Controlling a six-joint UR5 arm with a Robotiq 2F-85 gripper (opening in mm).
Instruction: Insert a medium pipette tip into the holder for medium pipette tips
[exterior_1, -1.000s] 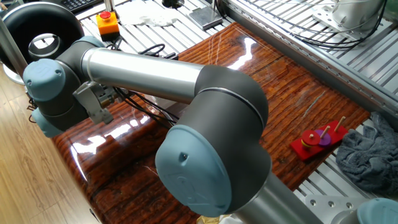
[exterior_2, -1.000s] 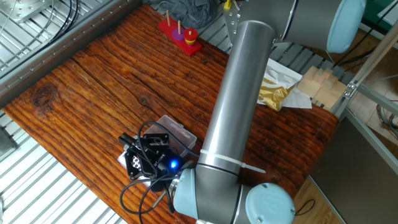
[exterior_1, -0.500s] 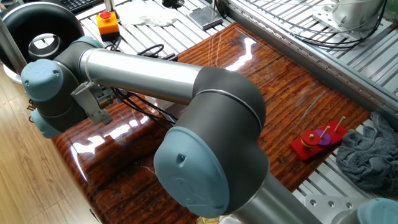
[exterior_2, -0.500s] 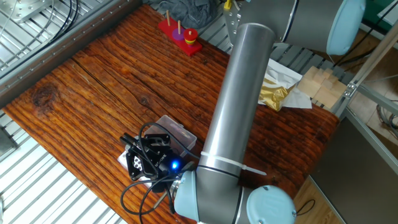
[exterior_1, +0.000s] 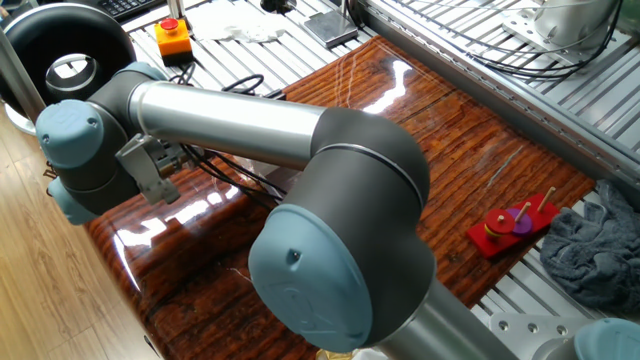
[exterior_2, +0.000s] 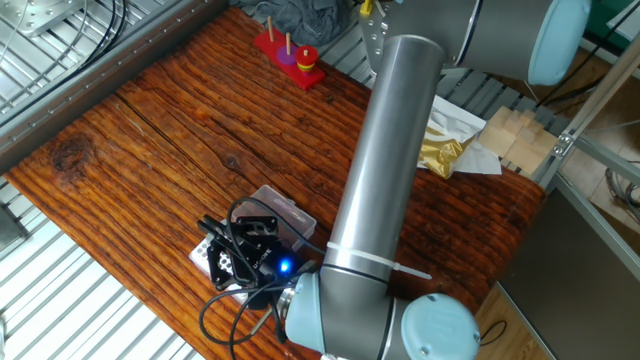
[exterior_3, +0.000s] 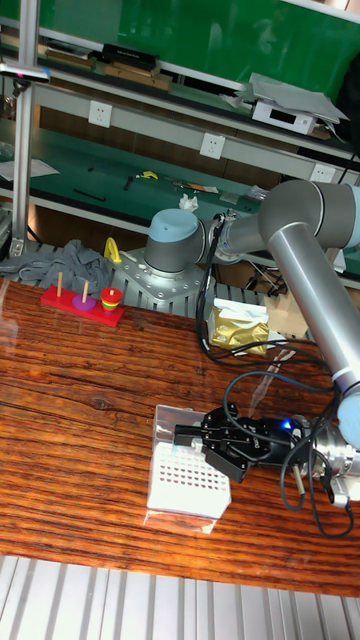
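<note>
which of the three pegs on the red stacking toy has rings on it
The peg at the right end of the red stacking toy, as the tall fixed view shows it, carries stacked rings; the middle peg holds a purple ring, and the left one stands as a bare stick.

White-gridded holder (exterior_3: 188, 468) – black claw (exterior_3: 204, 437) – reddish-brown grained table (exterior_3: 80, 380).

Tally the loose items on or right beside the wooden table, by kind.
Pipette tip holder: 1
Red ring-stacking toy: 1
Grey cloth: 1
Gold foil packet: 1
Pale wooden block piece: 1
Total: 5
The claw sits at the holder; whether it carries a tip cannot be seen.
</note>
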